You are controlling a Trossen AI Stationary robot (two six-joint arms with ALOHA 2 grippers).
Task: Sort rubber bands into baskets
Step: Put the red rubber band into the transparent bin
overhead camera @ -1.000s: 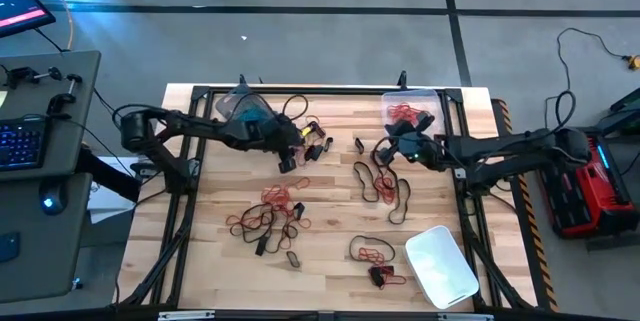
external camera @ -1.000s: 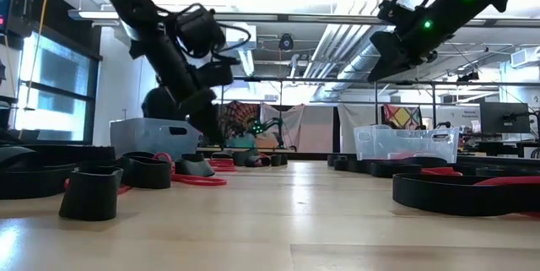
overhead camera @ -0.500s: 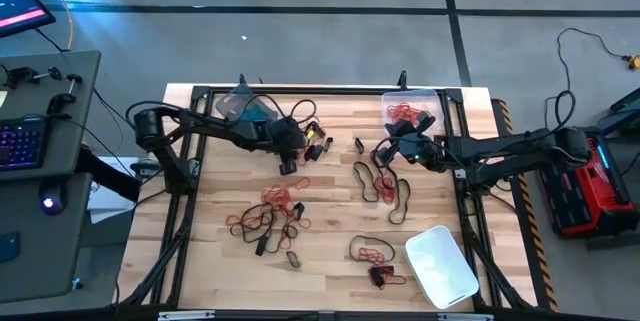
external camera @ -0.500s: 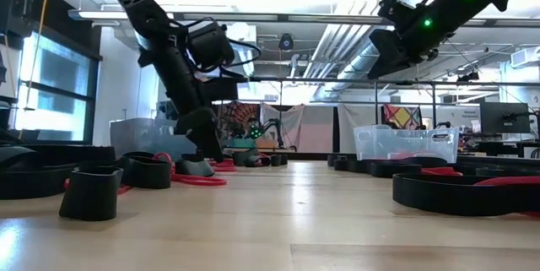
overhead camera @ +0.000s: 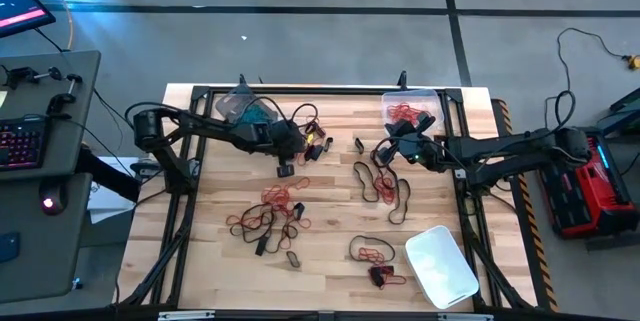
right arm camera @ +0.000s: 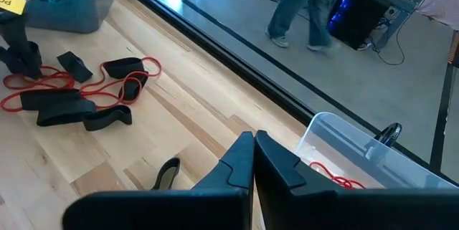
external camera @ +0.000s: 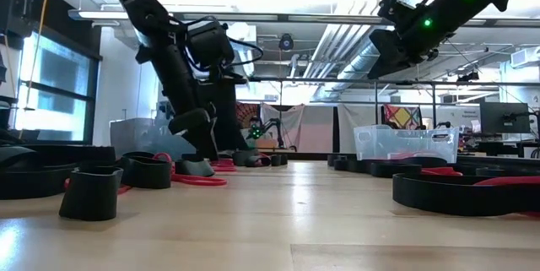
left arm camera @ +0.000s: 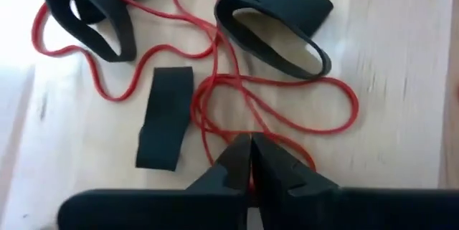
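Observation:
At the table's far left, my left gripper [overhead camera: 300, 147] is down on a small heap of rubber bands, its fingers [left arm camera: 250, 144] shut on a thin red band [left arm camera: 356, 109]. Wide black bands [left arm camera: 276, 33] and a flat black piece [left arm camera: 166, 119] lie among the red loops. My right gripper [overhead camera: 395, 149] hangs shut and empty above the table, close to the clear basket [overhead camera: 412, 101], which holds red bands. The grey-tinted basket [overhead camera: 243, 109] with teal bands stands at the far left. The whitish basket [overhead camera: 440, 266] lies near the front right. My left gripper pinches a strand of the thin red band [left arm camera: 244, 124] between its two fingertips, where two red strands run together. The fingers come from above, slanting down. The rest of the band lies slack on the table, looped around the black bands.
More red and black bands lie in a tangle at centre left [overhead camera: 270, 216]. Long black loops [overhead camera: 385, 186] lie below my right gripper, and a small bunch [overhead camera: 372, 256] lies beside the whitish basket. A black frame runs along the table's edges. A person walks in the room beyond the table [right arm camera: 301, 8].
My left gripper has sunk a little onto the heap of bands at the far left, rolled slightly, and shut on the red band. The bands have stayed where they were.

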